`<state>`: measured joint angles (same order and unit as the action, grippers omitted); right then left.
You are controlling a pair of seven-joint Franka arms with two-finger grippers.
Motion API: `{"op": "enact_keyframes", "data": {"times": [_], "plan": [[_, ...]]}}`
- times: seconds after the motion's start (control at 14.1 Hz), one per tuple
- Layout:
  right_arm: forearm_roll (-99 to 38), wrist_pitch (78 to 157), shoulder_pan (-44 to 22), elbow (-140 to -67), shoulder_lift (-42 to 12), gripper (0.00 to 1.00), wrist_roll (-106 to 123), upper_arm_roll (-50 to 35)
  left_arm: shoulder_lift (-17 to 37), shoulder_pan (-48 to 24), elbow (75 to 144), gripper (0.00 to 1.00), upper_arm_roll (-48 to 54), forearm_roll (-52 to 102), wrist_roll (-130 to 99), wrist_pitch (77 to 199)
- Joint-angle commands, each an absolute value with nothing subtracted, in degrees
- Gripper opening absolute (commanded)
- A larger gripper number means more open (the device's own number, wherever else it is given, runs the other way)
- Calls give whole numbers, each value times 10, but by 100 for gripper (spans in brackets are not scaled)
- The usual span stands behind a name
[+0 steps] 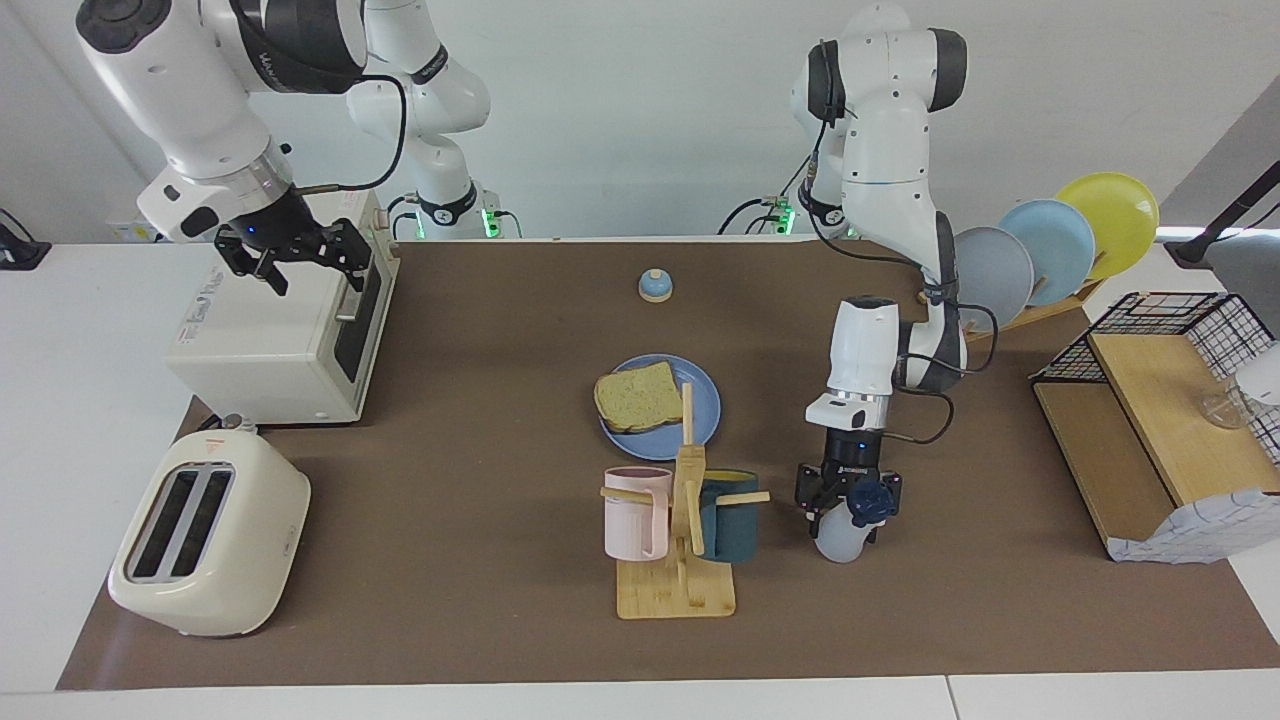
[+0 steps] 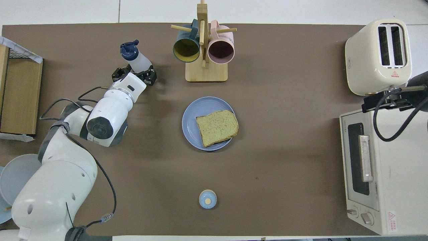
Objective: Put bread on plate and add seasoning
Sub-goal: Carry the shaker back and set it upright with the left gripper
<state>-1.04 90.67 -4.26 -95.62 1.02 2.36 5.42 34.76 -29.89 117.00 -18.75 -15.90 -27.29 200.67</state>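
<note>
The bread (image 1: pixel 638 397) (image 2: pixel 216 128) lies flat on the blue plate (image 1: pixel 704 425) (image 2: pixel 190 124) mid-table. The seasoning (image 1: pixel 840 540) (image 2: pixel 139 60), a pale squeeze bottle with a navy cap, stands on the mat beside the mug rack, toward the left arm's end. My left gripper (image 1: pixel 848 508) (image 2: pixel 134 74) is tilted low beside it, open, its fingers either side of the bottle's upper part. My right gripper (image 1: pixel 300 262) (image 2: pixel 381 102) waits open over the toaster oven's top, holding nothing.
A wooden mug rack (image 1: pixel 676 592) with a pink and a teal mug stands farther from the robots than the plate. Toaster (image 1: pixel 205 535) and toaster oven (image 1: pixel 270 340) fill the right arm's end. A bell (image 1: pixel 654 286), plate rack (image 1: pixel 1050 250) and wire-and-wood shelf (image 1: pixel 1150 420) also stand here.
</note>
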Motion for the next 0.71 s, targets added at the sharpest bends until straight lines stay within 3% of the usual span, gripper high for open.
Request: {"op": "enact_keyframes", "data": {"times": [0.0,0.21,0.64], "plan": [[-11,913,-36,-970,23,100,17,49,247,-310,1276,96,-198,-165,-271,2007],[-11,913,-36,-970,23,100,17,48,186,-317,1330,100,-198,-165,-263,2007],[-11,913,-36,-970,23,100,17,49,125,-408,1325,100,-196,-165,-305,1871]]}}
